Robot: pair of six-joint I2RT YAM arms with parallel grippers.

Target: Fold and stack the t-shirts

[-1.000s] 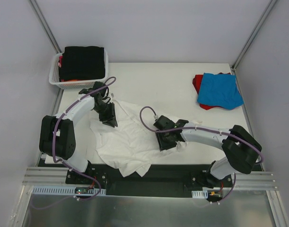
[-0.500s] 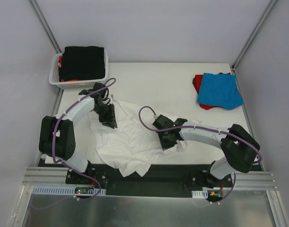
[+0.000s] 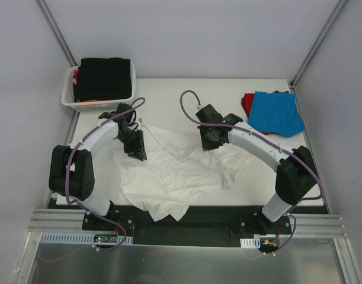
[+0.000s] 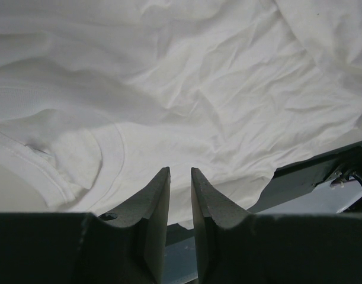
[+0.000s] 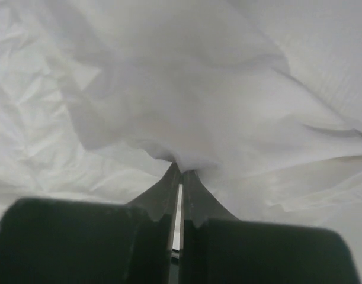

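A large white t-shirt lies crumpled across the near half of the table. My right gripper is shut on a fold of it, and the cloth stretches from that pinch down toward the front edge. In the right wrist view its jaws meet with fabric bunched at their tips. My left gripper hovers over the shirt's left part near the collar. Its jaws stand a narrow gap apart with nothing between them. A blue t-shirt lies folded on a red one at the back right.
A white lattice basket stands at the back left corner with a black t-shirt on top of its contents. The white shirt's hem hangs over the table's front edge. Grey walls close in the left, right and back sides.
My right gripper shut on the white t-shirt near the front, then swung toward the back centre, drawing the cloth out behind it. The left arm stayed still.
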